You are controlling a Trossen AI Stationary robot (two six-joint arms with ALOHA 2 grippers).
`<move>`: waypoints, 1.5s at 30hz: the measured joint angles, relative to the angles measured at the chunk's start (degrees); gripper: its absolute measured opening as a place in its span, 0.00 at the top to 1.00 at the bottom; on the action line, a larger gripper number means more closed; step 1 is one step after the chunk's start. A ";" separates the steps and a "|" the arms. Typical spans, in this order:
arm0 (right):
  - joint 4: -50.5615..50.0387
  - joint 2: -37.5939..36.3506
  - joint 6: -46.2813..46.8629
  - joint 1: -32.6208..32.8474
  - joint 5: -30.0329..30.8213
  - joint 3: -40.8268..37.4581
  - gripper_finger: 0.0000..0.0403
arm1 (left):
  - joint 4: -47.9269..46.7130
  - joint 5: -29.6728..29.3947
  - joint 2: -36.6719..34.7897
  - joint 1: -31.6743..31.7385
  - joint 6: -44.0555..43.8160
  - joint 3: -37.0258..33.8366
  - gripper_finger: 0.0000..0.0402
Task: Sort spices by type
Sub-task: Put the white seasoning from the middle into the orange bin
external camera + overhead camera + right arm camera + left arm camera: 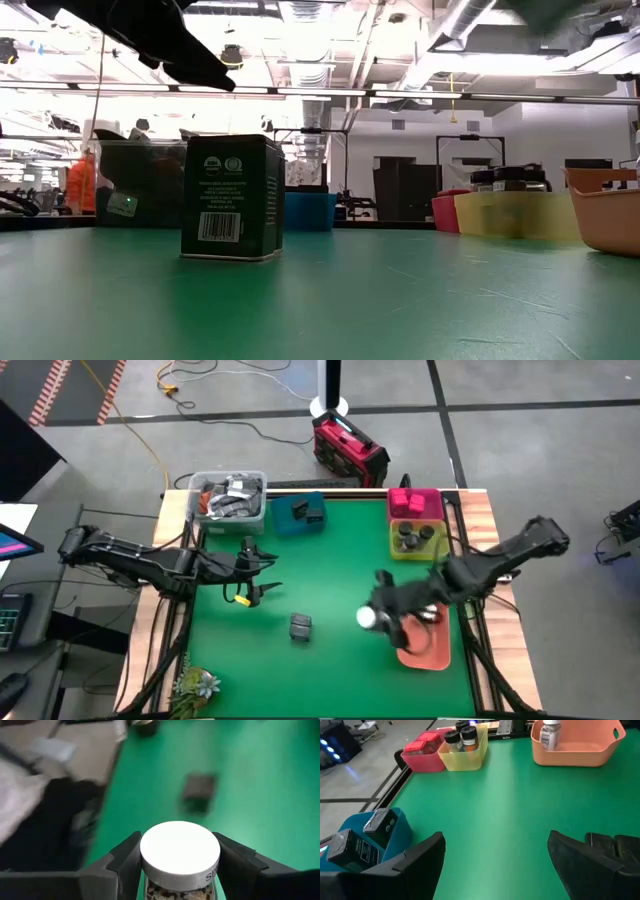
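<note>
Beside the salmon tray (432, 652), I'm gripping a white-capped jar (180, 851) in the right gripper (378, 618), while the left gripper (495, 857) is hanging wide open near the teal tray (400, 827).

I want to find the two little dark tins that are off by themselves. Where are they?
In the high view the two dark tins stand side by side on the green table, near the front middle, between the left gripper and the right gripper.
</note>
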 joint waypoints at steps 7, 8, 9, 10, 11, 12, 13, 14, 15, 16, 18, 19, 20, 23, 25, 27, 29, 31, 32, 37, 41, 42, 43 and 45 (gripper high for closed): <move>-5.75 -2.26 23.40 13.24 8.44 -5.50 0.42 | -0.64 0.07 0.02 0.00 -1.04 -0.02 0.16; -7.44 -2.14 26.75 15.27 10.71 -6.25 0.42 | -0.64 0.09 0.03 0.00 -1.06 -0.02 0.16; -8.95 -1.97 29.89 17.10 12.91 -6.90 0.42 | -0.60 0.09 0.02 0.00 -1.23 -0.02 0.16; -9.89 -1.92 32.67 18.92 14.98 -7.66 0.42 | -0.58 0.09 0.03 0.00 -1.44 -0.02 0.16; -10.12 -1.94 35.26 20.79 17.41 -8.63 0.42 | -0.60 0.11 0.04 0.00 -1.61 -0.02 0.16; -10.42 -1.94 37.58 22.51 20.46 -9.49 0.42 | -0.59 0.11 0.04 0.00 -1.68 -0.02 0.16; -10.94 -1.94 39.70 24.12 23.51 -10.18 0.42 | -0.57 0.11 0.04 0.00 -1.70 -0.02 0.16; -11.44 -1.94 41.79 25.94 26.57 -10.85 0.42 | -0.57 0.11 0.04 0.00 -1.70 -0.02 0.16; -11.88 -1.93 43.47 27.55 29.68 -11.46 0.42 | -0.58 0.11 0.04 0.00 -1.70 -0.02 0.16; -12.59 -1.94 45.05 28.99 32.69 -11.90 0.42 | -0.57 0.13 0.04 0.00 -1.59 -0.02 0.16; -14.48 -1.99 48.99 31.38 37.15 -12.90 0.42 | -0.56 0.12 0.04 0.00 -0.93 -0.04 0.16; -15.47 -1.98 50.76 32.39 38.16 -13.45 0.42 | -0.52 0.13 0.04 0.00 -0.71 -0.04 0.16; -16.57 -1.94 52.20 33.18 39.13 -13.97 0.42 | -0.51 0.11 0.04 0.00 -0.58 -0.04 0.16; -17.31 -1.96 54.62 34.50 42.99 -15.52 0.42 | -0.53 0.13 0.04 0.00 -0.41 -0.07 0.16; -16.53 -1.96 54.72 35.00 45.65 -16.87 0.42 | -0.63 0.13 0.04 0.00 -0.22 -0.07 0.16; -16.55 -1.83 55.98 35.24 46.60 -18.51 0.42 | -1.01 0.13 0.04 0.00 0.00 -0.07 0.16; -16.70 -1.41 57.63 35.24 46.66 -19.66 0.42 | -1.34 0.13 0.07 0.00 0.03 -0.07 0.16; -16.40 -0.76 59.28 35.23 46.74 -20.46 0.42 | -1.38 0.13 0.07 0.00 0.03 -0.07 0.16; -16.29 -0.37 60.07 35.24 46.73 -20.87 0.42 | -1.38 0.13 0.07 0.00 0.01 -0.07 0.16; -14.15 2.12 63.55 36.99 46.69 -21.13 0.42 | -1.81 0.13 0.07 0.00 -0.29 -0.07 0.16; -12.41 5.00 66.59 38.41 46.64 -21.12 0.42 | -2.63 0.20 0.07 0.00 -0.61 -0.07 0.16; -11.70 5.86 66.67 38.51 46.62 -21.12 0.42 | -2.63 0.22 0.07 0.00 -0.79 -0.08 0.16; -10.96 6.84 66.67 38.50 46.56 -21.13 0.42 | -2.59 0.22 0.07 0.00 -1.00 -0.07 0.16; -9.86 8.66 66.67 38.50 46.28 -21.10 0.41 | -2.56 0.23 0.07 0.01 -1.21 -0.08 0.16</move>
